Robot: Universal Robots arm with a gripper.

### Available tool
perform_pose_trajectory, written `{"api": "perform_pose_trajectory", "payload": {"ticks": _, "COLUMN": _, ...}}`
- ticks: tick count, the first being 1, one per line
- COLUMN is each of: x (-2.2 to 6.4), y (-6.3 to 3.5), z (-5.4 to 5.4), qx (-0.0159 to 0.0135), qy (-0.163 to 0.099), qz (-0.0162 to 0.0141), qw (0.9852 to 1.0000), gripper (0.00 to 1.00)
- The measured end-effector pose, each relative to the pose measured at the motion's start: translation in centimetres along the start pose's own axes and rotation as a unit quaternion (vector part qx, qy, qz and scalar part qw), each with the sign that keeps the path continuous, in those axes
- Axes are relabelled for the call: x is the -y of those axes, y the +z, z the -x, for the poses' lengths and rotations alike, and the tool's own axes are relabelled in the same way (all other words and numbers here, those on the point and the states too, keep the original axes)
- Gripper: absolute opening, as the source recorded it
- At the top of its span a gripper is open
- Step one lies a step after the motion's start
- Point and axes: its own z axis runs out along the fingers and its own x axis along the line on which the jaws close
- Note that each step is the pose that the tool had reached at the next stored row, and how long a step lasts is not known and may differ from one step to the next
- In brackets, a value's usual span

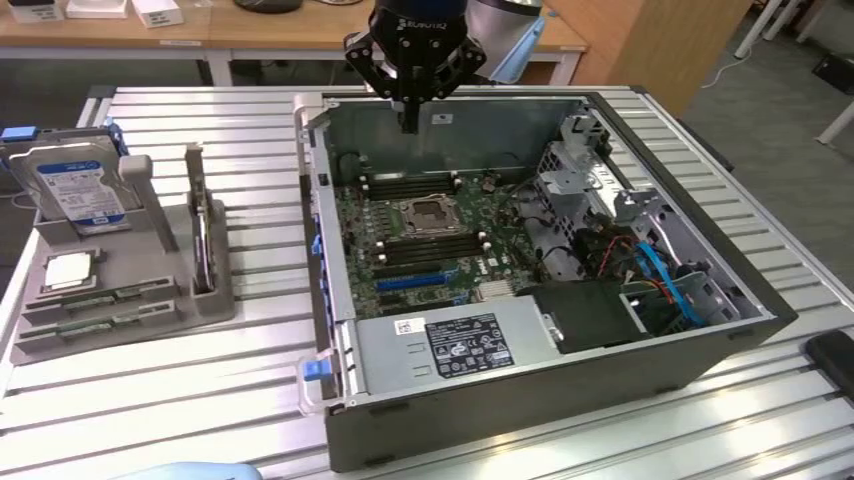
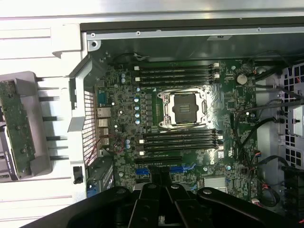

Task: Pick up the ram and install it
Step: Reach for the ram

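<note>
The gripper (image 1: 407, 122) is hanging clenched and empty over the open computer case (image 1: 534, 400). The ram (image 1: 114, 295) is lying well away from it, slotted in the gray holder (image 1: 200, 305), probably to keep it graspable.

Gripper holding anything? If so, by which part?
Nothing held: the gripper is shut and empty over the PC case; the ram lies in the grey holder.
</note>
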Motion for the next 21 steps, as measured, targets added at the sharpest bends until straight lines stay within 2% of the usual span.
{"api": "perform_pose_trajectory", "payload": {"ticks": 5, "x": 0.02, "y": 0.00, "z": -0.2, "qx": 0.0000, "qy": 0.000, "qz": 0.0000, "qw": 1.0000, "gripper": 0.10}}
{"api": "perform_pose_trajectory", "payload": {"ticks": 8, "x": 0.06, "y": -0.02, "z": -0.8, "qx": 0.0000, "qy": 0.000, "qz": 0.0000, "qw": 1.0000, "gripper": 0.10}}
{"api": "perform_pose_trajectory", "payload": {"ticks": 16, "x": 0.24, "y": -0.06, "z": -3.2, "qx": 0.0000, "qy": 0.000, "qz": 0.0000, "qw": 1.0000, "gripper": 0.10}}
{"api": "perform_pose_trajectory", "payload": {"ticks": 21, "x": 0.39, "y": -0.10, "z": -5.2, "qx": 0.0000, "qy": 0.000, "qz": -0.0001, "qw": 1.0000, "gripper": 0.10}}
